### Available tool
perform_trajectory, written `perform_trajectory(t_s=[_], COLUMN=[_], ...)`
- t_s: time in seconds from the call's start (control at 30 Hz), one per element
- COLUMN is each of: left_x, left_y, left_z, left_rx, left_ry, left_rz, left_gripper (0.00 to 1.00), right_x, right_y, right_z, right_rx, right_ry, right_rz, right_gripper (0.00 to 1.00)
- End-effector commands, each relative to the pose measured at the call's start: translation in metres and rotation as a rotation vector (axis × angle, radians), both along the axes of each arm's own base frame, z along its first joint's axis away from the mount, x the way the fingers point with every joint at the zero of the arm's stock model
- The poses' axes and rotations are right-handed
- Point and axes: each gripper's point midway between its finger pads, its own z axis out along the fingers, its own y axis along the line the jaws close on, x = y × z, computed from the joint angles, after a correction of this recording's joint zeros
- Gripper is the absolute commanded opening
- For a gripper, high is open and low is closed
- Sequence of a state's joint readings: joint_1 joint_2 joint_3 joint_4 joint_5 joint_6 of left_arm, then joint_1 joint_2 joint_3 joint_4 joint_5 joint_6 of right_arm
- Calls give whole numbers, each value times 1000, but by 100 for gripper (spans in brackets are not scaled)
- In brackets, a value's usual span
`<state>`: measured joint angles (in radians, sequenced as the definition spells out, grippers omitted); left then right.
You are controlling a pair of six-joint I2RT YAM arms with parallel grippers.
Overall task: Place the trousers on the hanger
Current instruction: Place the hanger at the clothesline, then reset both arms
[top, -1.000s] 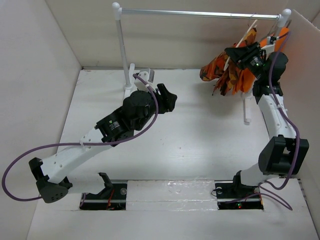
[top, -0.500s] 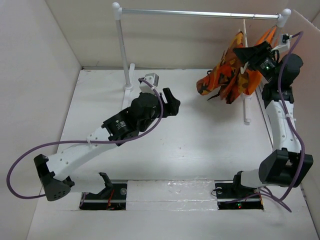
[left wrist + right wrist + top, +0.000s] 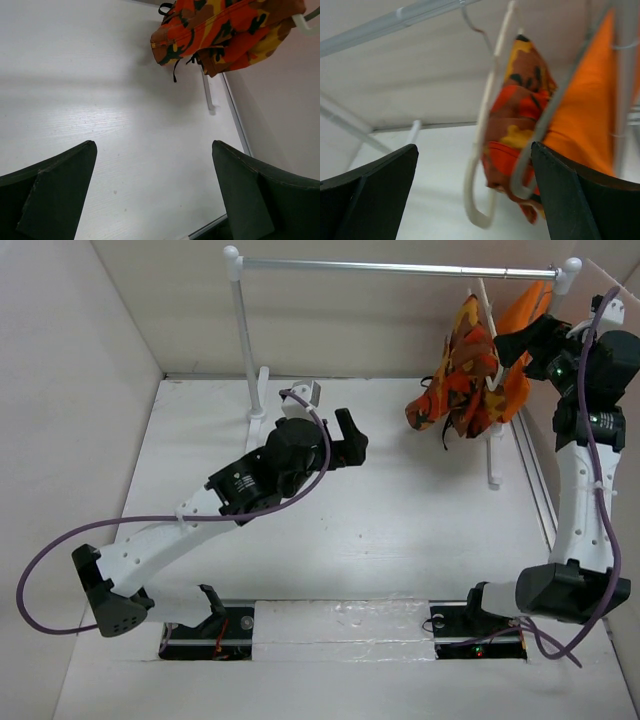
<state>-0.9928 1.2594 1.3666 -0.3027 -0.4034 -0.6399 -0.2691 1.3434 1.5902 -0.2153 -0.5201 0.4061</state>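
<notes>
trousers (image 3: 462, 380) draped on hanger (image 3: 482, 150), hooked on rail (image 3: 400, 267) | r gripper (image 3: 474, 147) released, fingers apart by hanger | l gripper (image 3: 352, 440) released over table (image 3: 400, 530)

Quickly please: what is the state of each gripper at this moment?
Left gripper: open, holding nothing.
Right gripper: open, the hanger in front of it, not gripped.
</notes>
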Motion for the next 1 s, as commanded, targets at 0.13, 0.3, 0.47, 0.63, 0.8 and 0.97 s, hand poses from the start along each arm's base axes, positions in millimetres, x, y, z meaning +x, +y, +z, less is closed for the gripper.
perform_trajectory(t_s=[0.13, 0.3, 0.47, 0.63, 0.8, 0.97], left_x=[1, 4, -4, -22, -54, -71], left_y=[17, 32, 35, 44, 37, 33], left_z=[35, 25, -5, -78, -140, -170], left_rx=[-40, 5, 67, 122, 83, 69], left_ry=[-49, -32, 27, 167, 328, 377], left_rz=[52, 123, 102, 91, -2, -81], left_gripper=[99, 99, 99, 99, 99, 99], right_x=[-33, -49, -101, -152, -196, -222], right_y=[-66, -46, 7, 58, 75, 70], right_z=[12, 43, 30, -53, -175, -226], right_rx=[-322, -370, -432, -392, -384, -409], right_ry=[67, -99, -188, -128, 97, 188], right_rz=[-382, -307, -132, 37, 159, 157], right_gripper=[100, 100, 100, 100, 100, 100])
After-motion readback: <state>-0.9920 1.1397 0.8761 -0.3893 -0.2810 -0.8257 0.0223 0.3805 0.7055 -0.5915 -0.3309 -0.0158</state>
